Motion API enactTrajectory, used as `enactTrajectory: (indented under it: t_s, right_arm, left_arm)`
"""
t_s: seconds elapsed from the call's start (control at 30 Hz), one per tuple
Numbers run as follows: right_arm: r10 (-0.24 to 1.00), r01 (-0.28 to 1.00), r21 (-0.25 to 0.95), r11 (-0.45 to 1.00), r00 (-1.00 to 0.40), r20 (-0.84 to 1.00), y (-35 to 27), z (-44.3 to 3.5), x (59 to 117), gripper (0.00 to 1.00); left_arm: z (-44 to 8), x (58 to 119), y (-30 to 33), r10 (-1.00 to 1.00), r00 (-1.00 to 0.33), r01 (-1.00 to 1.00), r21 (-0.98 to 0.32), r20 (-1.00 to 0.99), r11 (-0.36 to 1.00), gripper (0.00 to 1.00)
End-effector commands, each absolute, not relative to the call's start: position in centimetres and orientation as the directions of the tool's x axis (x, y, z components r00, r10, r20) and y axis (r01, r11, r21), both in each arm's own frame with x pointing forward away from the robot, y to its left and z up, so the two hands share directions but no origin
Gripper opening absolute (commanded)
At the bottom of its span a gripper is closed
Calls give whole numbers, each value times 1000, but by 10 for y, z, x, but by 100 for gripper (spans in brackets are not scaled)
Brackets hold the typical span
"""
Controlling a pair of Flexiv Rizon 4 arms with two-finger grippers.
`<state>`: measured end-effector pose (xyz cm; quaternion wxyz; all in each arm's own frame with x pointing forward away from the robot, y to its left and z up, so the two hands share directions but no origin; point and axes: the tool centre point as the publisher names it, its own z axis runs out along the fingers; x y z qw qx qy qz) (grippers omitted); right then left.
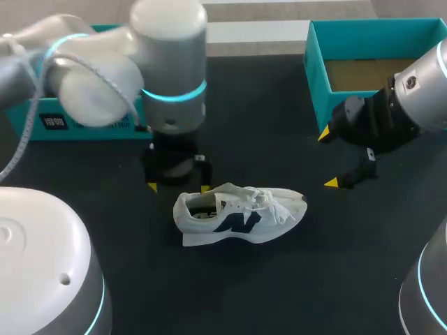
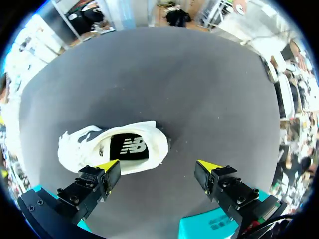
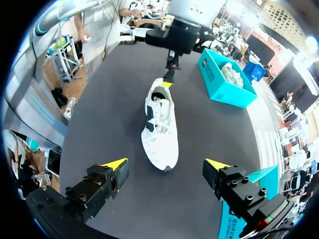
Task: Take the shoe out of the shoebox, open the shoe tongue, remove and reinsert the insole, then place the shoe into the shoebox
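A white shoe (image 1: 241, 215) with a dark logo stands on its sole on the black table, toe to the right. My left gripper (image 1: 178, 187) hangs open just behind its heel and holds nothing. In the left wrist view the shoe (image 2: 84, 144) lies ahead of one finger, and the dark insole (image 2: 128, 147) shows through the shoe's opening. My right gripper (image 1: 328, 158) stands open to the right of the toe, beside the teal shoebox (image 1: 318, 77). In the right wrist view the shoe (image 3: 162, 124) lies ahead of the open right gripper (image 3: 166, 164), with the left gripper (image 3: 169, 74) beyond its heel.
A second teal box (image 1: 84, 125) sits at the back left behind my left arm; in the right wrist view this box (image 3: 224, 82) holds something white. Black table surface (image 1: 279, 293) stretches in front of the shoe.
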<state>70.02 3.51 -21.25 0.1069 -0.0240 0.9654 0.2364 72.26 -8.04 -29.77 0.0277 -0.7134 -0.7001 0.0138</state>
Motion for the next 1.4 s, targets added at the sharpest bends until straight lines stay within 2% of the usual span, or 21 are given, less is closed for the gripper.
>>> enactTrajectory:
  t_s: [0.03, 0.07, 0.53, 0.73, 0.93, 1.13, 1.4]
  right_arm:
    - [6, -95, 448, 889, -976, -219, 37, -214, 700, 100]
    - [6, -95, 448, 889, -976, -219, 37, -214, 700, 100]
    - [6, -95, 448, 889, -976, -219, 37, -214, 700, 100]
    - [6, -95, 448, 889, -976, -219, 37, -214, 700, 100]
    - [6, -95, 448, 889, -976, -219, 37, -214, 700, 100]
    - [6, -95, 448, 889, -976, -219, 37, -214, 700, 100]
    - [6, -95, 448, 889, -976, -219, 37, -214, 700, 100]
  left_arm:
    - [-277, 721, -43, 953, -199, 963, -224, -227, 148, 100]
    - [-276, 719, -42, 944, -217, 947, -288, -250, 141, 100]
    - [-276, 719, -42, 944, -217, 947, -288, -250, 141, 100]
    - [-283, 728, -22, 833, -496, 802, -496, -244, 333, 100]
    - [-283, 731, -4, 673, -709, 632, -613, -210, 474, 100]
    - [-290, 728, 8, 546, -821, 493, -687, -165, 534, 100]
    - [-302, 716, 26, 456, -881, 393, -729, -124, 560, 100]
